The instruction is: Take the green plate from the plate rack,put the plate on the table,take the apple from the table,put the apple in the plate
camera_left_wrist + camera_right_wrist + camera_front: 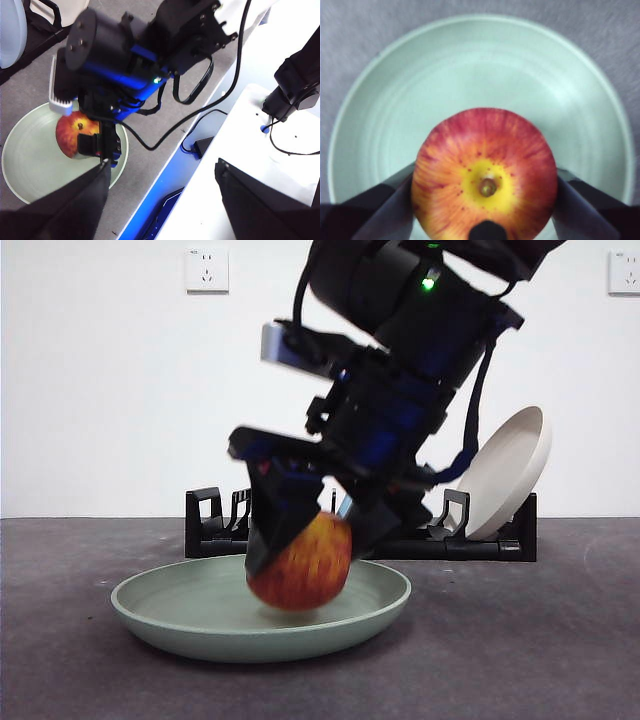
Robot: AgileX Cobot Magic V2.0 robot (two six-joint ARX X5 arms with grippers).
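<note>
Green plate [180, 615] sits flat on the counter [560, 640], and the right hand [305, 540] grips the apple [300, 565] just over its middle. I'd lower gently, then let go. Left hand [160, 175] waits released, off to the side. No readable writing anywhere.

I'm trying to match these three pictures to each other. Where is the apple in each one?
Front view: the apple is low at centre, clamped in the right gripper, just above the green plate.
Left wrist view: apple at middle left, under the right arm, over the plate.
Right wrist view: apple fills the lower centre, stem up, between the jaws.
Shared landmark: the green plate, seen in all three.
</note>
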